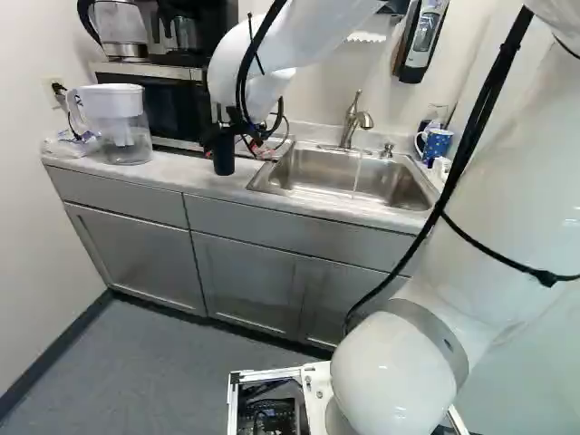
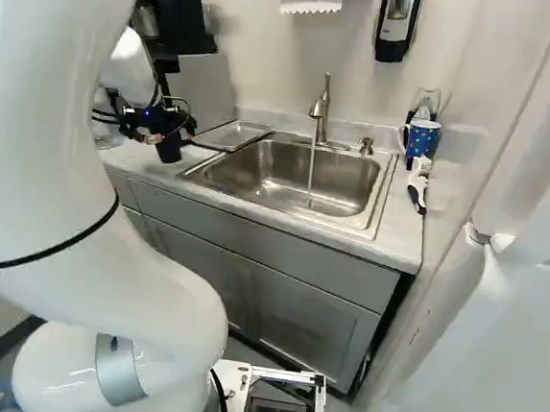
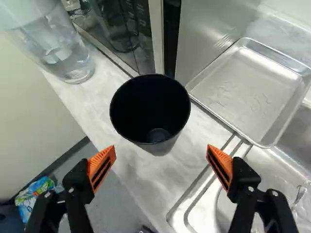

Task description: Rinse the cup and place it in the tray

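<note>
The black cup (image 3: 159, 145) stands upright on the counter (image 3: 133, 177), just ahead of the tool (image 2: 157, 121), whose two fingers are spread apart. The metal tray (image 3: 248, 92) lies beside the sink basin (image 2: 287, 178), where water runs from the faucet (image 2: 322, 114).

Kitchenette: pale walls, grey furniture.
Mottled pale countertop (image 1: 172, 169) noted beneath the pincer (image 2: 164, 131); grey cabinets (image 1: 136, 258) below. Back wall (image 2: 260, 41) beyond it; left wall (image 1: 36, 227) and right wall (image 2: 480, 118) to either side. Grey floor (image 1: 145, 362) lower down, dark baseboard (image 1: 56, 347) along the left wall.
</note>
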You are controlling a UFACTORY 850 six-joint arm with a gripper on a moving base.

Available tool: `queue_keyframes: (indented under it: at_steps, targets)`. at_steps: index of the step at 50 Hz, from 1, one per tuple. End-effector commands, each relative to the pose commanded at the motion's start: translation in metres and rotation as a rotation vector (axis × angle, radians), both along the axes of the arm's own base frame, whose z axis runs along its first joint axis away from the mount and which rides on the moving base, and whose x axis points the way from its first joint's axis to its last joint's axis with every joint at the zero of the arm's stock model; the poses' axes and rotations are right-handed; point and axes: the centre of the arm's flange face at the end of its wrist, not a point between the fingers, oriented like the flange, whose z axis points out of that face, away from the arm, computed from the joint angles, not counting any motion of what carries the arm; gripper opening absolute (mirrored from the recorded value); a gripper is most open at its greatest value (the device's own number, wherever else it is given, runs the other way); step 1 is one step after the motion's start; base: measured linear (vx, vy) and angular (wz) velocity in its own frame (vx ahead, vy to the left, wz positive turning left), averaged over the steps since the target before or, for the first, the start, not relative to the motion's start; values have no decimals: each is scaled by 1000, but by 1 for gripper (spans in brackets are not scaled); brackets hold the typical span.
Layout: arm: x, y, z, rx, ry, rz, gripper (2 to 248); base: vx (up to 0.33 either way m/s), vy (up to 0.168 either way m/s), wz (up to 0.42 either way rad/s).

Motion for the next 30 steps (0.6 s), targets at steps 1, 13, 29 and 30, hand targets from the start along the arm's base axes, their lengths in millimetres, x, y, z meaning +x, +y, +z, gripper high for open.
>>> queue_keyframes:
  at_steps: [1, 13, 29, 30]
  targets:
    - [1, 0, -1, 1, -2, 0, 247, 0, 0, 0]
    - [7, 4, -11, 12, -27, -2, 247, 0, 0, 0]
    - [9, 7, -24, 31, -69, 1, 247, 0, 0, 0]
    - [9, 8, -25, 32, -71, 1, 247, 0, 0, 0]
